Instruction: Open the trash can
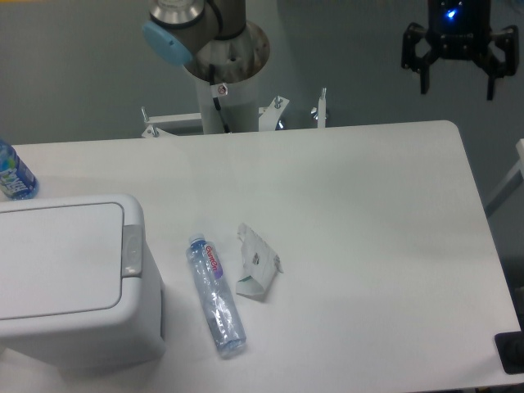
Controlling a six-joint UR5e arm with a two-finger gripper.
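So, the trash can [70, 278] sits at the near left corner of the table [368, 246], lid [57, 258] down flat, not yet opened. Its grey latch button [132, 250] is on the right edge of the lid, facing the table middle. The button's long axis runs near-to-far, same as that lid edge.

The gripper [457, 82] hangs at the far right, up above and beyond the table's far edge, fingers spread apart and pointing down, holding nothing. A blue light shows on its body.

Key relation: the trash can lies well apart from the fingers, diagonally across the whole table, to the left and toward the near side. The button is the closest part of the bin to the gripper, so a move leftward and nearer, then down, would likely reach it first. Only one arm here, so no choice of side.

Between them on the table: a clear plastic bottle [217, 296] lying on its side just right of the bin, long axis roughly near-to-far, and a crumpled paper wrapper [258, 264] just beside it. Neither touches the bin. Another bottle [14, 173] with a blue label stands at the far left edge, behind the bin.

Judgement: the reach has hardly started, and the lying bottle is near the path but probably below it.
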